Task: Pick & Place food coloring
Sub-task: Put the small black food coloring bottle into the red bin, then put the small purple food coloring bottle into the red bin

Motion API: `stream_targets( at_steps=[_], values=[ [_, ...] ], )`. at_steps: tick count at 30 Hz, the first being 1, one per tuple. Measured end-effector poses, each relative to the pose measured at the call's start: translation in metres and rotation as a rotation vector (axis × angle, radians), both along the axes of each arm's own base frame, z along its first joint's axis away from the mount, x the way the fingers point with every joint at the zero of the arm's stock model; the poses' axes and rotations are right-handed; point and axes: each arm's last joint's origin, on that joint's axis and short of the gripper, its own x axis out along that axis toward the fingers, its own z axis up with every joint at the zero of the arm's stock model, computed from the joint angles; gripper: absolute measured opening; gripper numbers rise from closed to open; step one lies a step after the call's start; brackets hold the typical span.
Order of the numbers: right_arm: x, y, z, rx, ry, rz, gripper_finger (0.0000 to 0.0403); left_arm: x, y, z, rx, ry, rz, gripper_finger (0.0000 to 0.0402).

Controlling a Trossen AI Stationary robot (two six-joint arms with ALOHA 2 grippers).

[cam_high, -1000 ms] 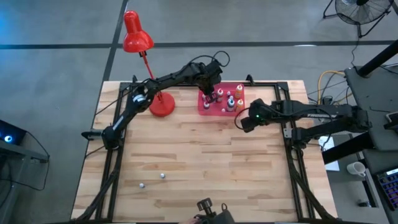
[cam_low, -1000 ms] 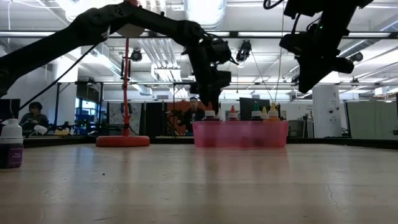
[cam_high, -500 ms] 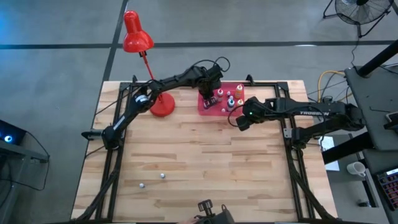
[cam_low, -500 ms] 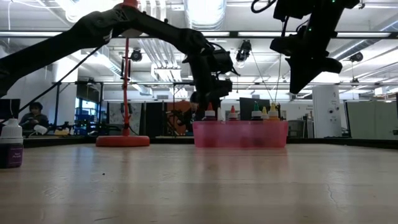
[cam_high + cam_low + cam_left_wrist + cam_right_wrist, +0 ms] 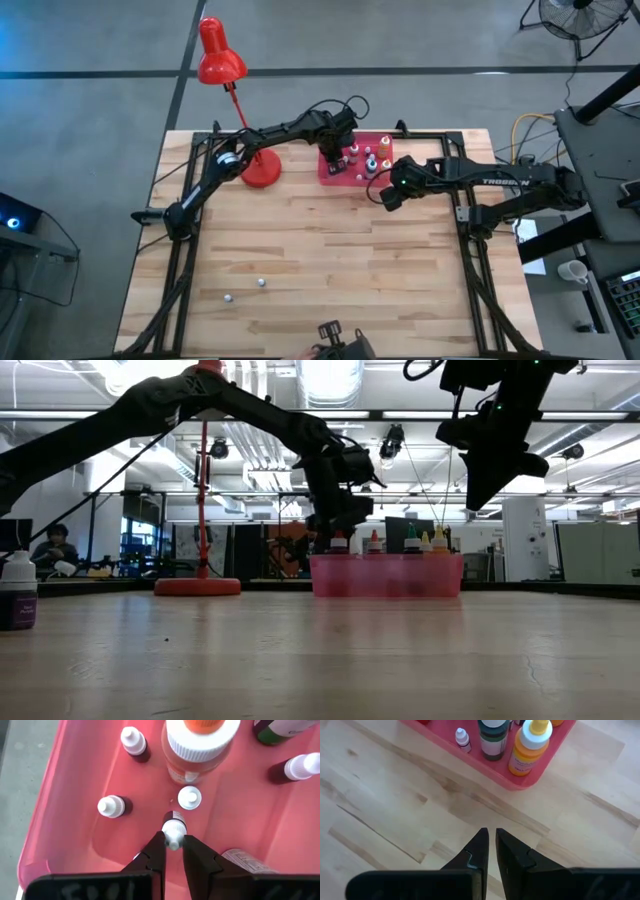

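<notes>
The pink tray (image 5: pixel 325 178) stands at the table's far side and holds several food coloring bottles standing upright. My left gripper (image 5: pixel 173 845) reaches down into it and is shut on a small dark bottle with a white cap (image 5: pixel 173 826). A large orange bottle (image 5: pixel 197 747) and other small white-capped ones (image 5: pixel 113 806) stand around it. My right gripper (image 5: pixel 385 197) hangs in the air above the bare wood just near of the tray's right end, shut and empty (image 5: pixel 491 835). Two tiny whitish bottles (image 5: pixel 261 282) lie on the table near its near left corner. My left gripper pinches the small bottle's white cap (image 5: pixel 173 834) between its two fingertips, coming from above and pointing down. The bottle hangs or stands under the fingers, slightly tilted; whether its bottom rests on the tray floor I cannot tell.
A red desk lamp has its base (image 5: pixel 260 170) just left of the tray. A white-capped bottle with a purple label (image 5: pixel 17 595) stands at the table's left side. An orange (image 5: pixel 527 750) and a dark green bottle (image 5: pixel 493 740) fill the tray's corner close to my right gripper.
My left gripper has sunk lower into the tray, over its left end. My right gripper has moved toward the table's left, closer to the tray, then stopped.
</notes>
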Motion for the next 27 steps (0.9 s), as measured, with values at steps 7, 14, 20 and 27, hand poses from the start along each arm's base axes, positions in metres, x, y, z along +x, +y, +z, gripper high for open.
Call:
stream_targets(
  at_steps=[7,14,20,27],
  values=[
    [0.0000,-0.0001,0.0000,-0.012,0.010,0.027,0.0028,0.0012,0.0007,0.0008,0.017,-0.008,-0.019,0.0039],
    [-0.0001,-0.0001,0.0000,-0.014,0.012,0.030,0.0028,0.0011,0.0007,0.0005,0.017,-0.006,-0.022,0.0041],
    [-0.0001,-0.0001,0.0000,-0.020,0.018,0.045,0.0028,0.0012,0.0010,0.0006,0.026,-0.005,-0.016,0.0049],
    [-0.0001,-0.0002,0.0000,-0.024,0.019,0.043,0.0028,0.0002,0.0018,0.0011,0.048,0.013,-0.002,0.0095]
  ],
)
